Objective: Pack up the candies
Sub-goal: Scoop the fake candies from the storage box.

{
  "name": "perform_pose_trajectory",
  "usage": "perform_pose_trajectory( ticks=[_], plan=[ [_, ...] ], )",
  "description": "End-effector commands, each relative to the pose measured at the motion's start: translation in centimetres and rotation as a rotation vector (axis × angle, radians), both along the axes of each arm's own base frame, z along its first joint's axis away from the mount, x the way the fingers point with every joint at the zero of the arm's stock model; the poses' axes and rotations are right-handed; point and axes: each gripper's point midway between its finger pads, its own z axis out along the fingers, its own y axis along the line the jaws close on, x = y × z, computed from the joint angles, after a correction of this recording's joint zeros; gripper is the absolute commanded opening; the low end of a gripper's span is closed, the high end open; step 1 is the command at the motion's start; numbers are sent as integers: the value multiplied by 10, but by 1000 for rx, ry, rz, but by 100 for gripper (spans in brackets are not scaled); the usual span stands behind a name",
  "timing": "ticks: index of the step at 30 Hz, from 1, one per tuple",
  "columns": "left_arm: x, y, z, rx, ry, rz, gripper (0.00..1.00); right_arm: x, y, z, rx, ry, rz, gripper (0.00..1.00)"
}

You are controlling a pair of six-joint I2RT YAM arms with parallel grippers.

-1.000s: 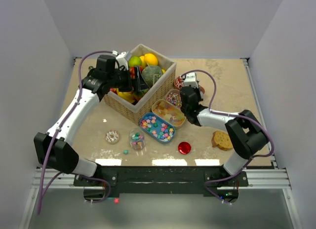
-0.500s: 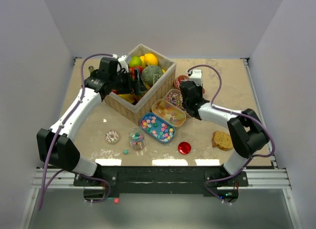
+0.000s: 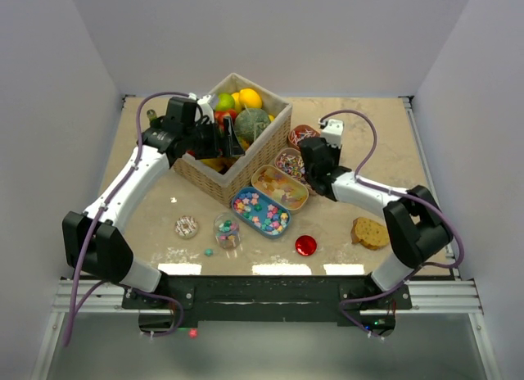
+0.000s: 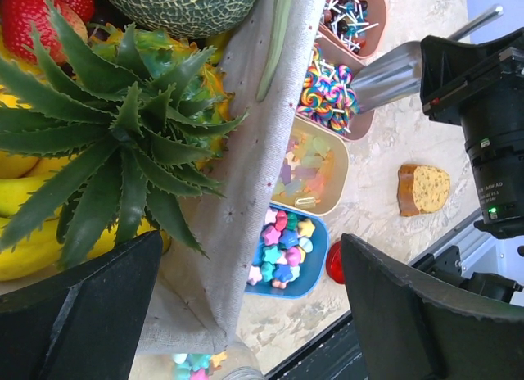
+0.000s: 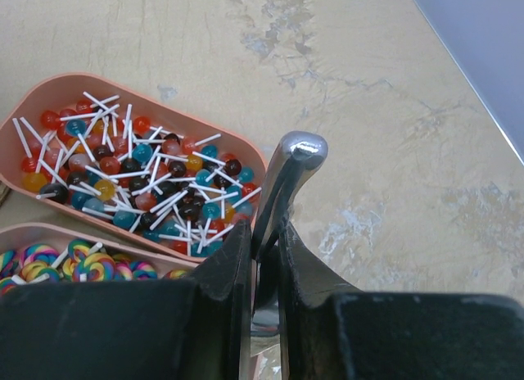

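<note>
From above, we see the candies (image 3: 260, 213) lying in four oblong trays set side by side along the right wall of the basket (image 3: 264, 160). The blue tray (image 3: 284, 225) of pastel stars is nearest us. Beyond it come the gummy tray (image 3: 280, 188), the swirl-lollipop tray (image 3: 288, 162) and the stick-lollipop tray (image 3: 303, 135). More pastel pieces sit in a small jar (image 3: 227, 230) just left of the blue tray. Each tray's long axis slants from the basket out toward the near right. The left gripper (image 3: 229, 141) hangs over the fruit in the basket, and the right gripper (image 3: 312, 152) is over the two far trays.

In the left wrist view, its fingers stand spread wide with nothing between them, above the pineapple (image 4: 115, 142) and the basket's cloth edge. The stars look small, hard and loose.

In the right wrist view, the jaws are clenched on a thin metal tool (image 5: 288, 179) whose long axis points away from the wrist, its tip beside the stick-lollipop tray. We cannot tell whether it is a scoop or tongs. The lollipop sticks point every way.

We judge the sweets light, easily scattered and too small to pinch singly. It looks better to gather them with the tool, or to take a tray by the rim at a short end.
</note>
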Motion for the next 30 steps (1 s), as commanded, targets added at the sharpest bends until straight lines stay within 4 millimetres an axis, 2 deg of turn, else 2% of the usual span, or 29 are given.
perform_pose_trajectory(
  ticks=[1,7,12,17,20,22,23,30],
  plan=[
    [-1,-3,2,-23,-17,-30,95,-26,-1,-3,-9,-1,-53,0],
    [-3,-4,4,-32,-18,-38,95,-50,-3,5,-41,-61,-141,0],
    [-6,-5,4,-41,-13,-43,95,-58,2,5,-28,-82,-182,0],
    [-6,-6,6,-48,-12,-43,95,-61,5,-24,-12,-12,-210,0],
    [-7,-6,4,-49,-4,-42,95,-68,0,-33,-4,-8,-243,0],
    [-8,-6,2,-47,4,-42,95,-68,3,-36,32,-34,-237,0],
    [-8,-6,0,-47,9,-42,95,-72,0,-43,30,-29,-233,0],
    [-9,-8,-8,-54,45,-49,95,-74,11,-47,59,-92,-223,0]
  ],
)
